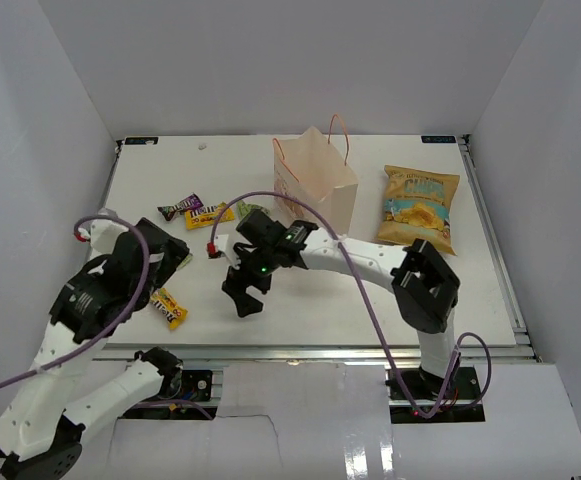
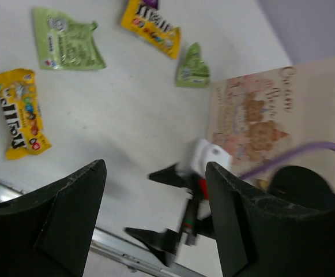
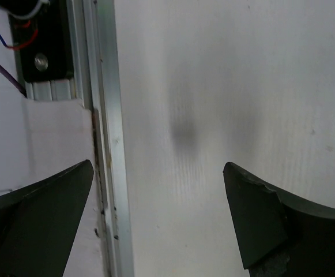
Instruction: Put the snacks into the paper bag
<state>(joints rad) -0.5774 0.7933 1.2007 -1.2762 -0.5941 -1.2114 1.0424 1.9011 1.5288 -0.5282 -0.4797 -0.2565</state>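
The right gripper [image 1: 243, 296], spread wide and empty, hangs over bare table [image 1: 320, 320] near the front edge. The left gripper [image 2: 155, 219], less widely open, looks toward the yellow candy packet [image 2: 20, 112], likely the next pick. The paper bag [image 1: 315, 180] stands upright at the far side, with the crisp packet [image 1: 422, 207] lying flat beside it, not yet packed.

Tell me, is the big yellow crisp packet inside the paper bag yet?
No, the yellow crisp packet lies flat on the table, apart from the paper bag and to its right in the top view.
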